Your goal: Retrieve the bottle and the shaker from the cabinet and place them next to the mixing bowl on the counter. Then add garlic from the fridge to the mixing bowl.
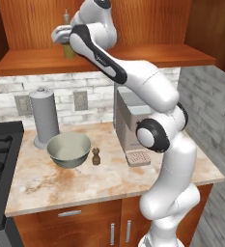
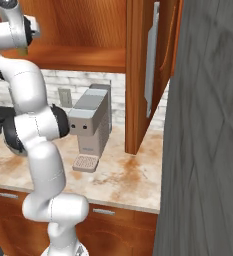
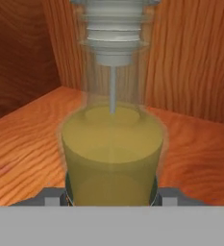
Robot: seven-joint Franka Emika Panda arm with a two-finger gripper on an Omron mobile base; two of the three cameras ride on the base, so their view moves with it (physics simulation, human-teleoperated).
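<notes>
Yellowish liquid fills the clear plastic bottle (image 3: 112, 149), which has a white ribbed pump top and sits very close before the hand camera on the orange-brown wooden cabinet shelf (image 3: 22, 149). The two-finger gripper (image 3: 111, 196) has a dark fingertip on each side of the bottle's middle. The jaws look to be touching or nearly touching its sides; whether they are firmly clamped cannot be told.

The main risk, as a judgement: the hold is about midway up a tall bottle, so if it is loose or off-centre the bottle could tilt or slip when lifted, or catch on the shelf's front edge when drawn out.

From the left base view, the white arm reaches up to the shelf, where the bottle (image 1: 68, 48) stands at the gripper (image 1: 62, 34). Below on the marbled beige stone counter (image 1: 61, 185) sit the pale green mixing bowl (image 1: 69, 149) and, just beside it, a small dark brown shaker (image 1: 96, 156). Further back stand a grey paper towel cylinder (image 1: 45, 118) and a silver boxy coffee machine (image 2: 90, 127). These crowd the route down; the open cabinet door (image 2: 150, 70) hangs to the right.
</notes>
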